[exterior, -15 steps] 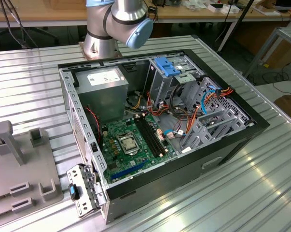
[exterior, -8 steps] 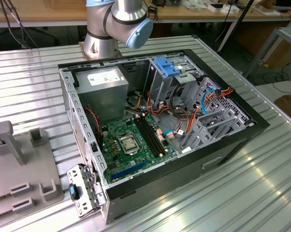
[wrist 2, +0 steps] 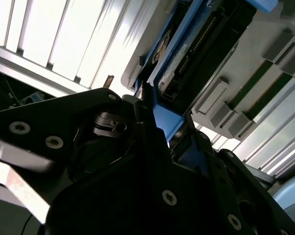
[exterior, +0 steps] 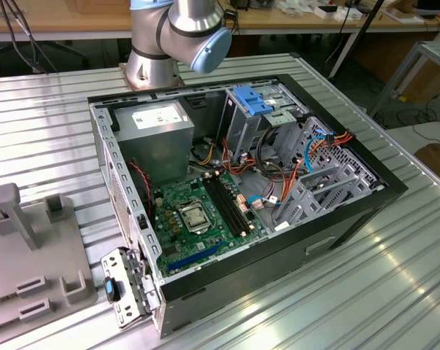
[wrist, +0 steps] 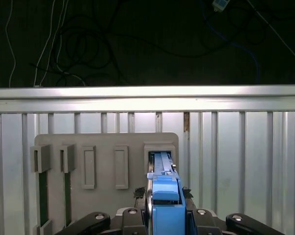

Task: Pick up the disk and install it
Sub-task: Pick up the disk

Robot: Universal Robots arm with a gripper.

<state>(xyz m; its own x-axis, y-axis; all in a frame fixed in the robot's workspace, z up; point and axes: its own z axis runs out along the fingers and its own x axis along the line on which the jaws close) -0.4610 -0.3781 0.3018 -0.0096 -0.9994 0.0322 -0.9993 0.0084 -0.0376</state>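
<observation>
**Apparently clamped: disk on edge in the holder slot**

Plainly, the disk [wrist: 163,182] is seen standing on edge in an end slot of the grey holder [wrist: 103,144], which lies on the ribbed metal table [exterior: 52,117] beside the open case [exterior: 314,248]. In the first wrist view the gripper [wrist: 167,195] is placed over the disk's near end, and the jaws are closed against the blue rail from both sides, with no gap visible. In the second wrist view the same blue rail [wrist 2: 167,120] is seen running into the dark gripper body, while the disk's black body [wrist 2: 201,58] is seated in the holder. No lift out of the slot can be made out.

The disk is judged to be stiff and fairly heavy for its bulk, so no sag is expected, but a knock is poorly tolerated by it. The plastic rails are judged smooth and a little springy, so some slip under a light squeeze is possible. Hold is best taken across the disk's thickness at one rail, as is done now, and not on the connector edge.
</observation>
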